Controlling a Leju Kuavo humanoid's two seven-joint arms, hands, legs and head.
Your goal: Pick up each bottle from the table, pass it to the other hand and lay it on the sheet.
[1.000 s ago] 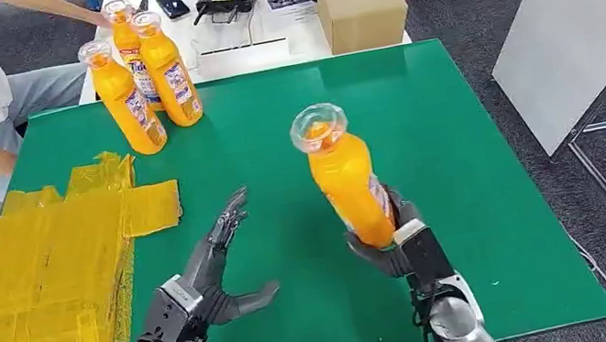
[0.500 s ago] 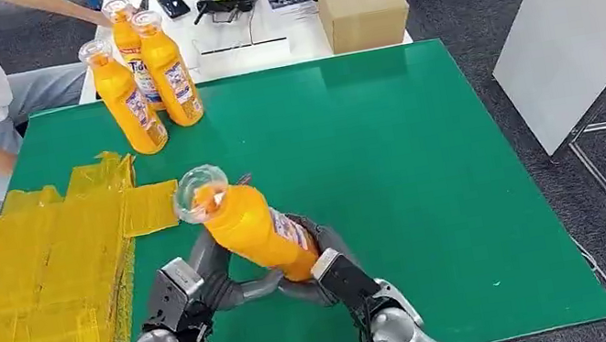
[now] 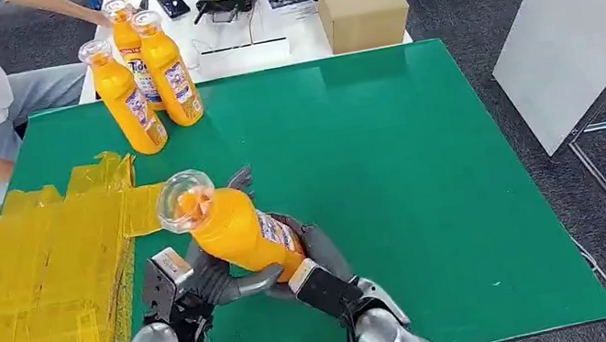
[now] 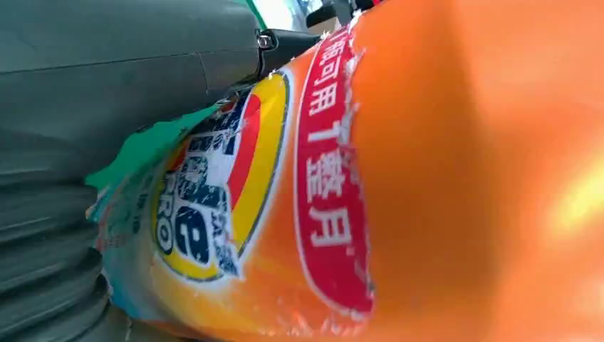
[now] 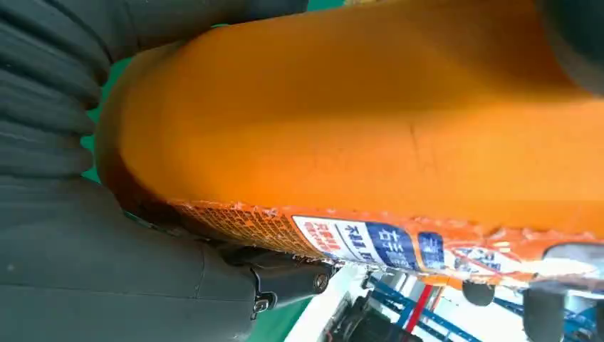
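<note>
At lower centre, the right hand (image 3: 309, 258) gripped the tilted orange plastic detergent bottle (image 3: 230, 228); the left hand (image 3: 205, 276) curled under it. Three similar orange bottles (image 3: 142, 77) stood upper left, above the crinkled yellow sheet (image 3: 33, 300).

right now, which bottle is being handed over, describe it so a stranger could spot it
Start at the green table and look to its near edge, beside the yellow sheet. There the left hand and right hand meet around one orange bottle. Unlike the three standing bottles at the far corner, it is tilted and off the table.
</note>
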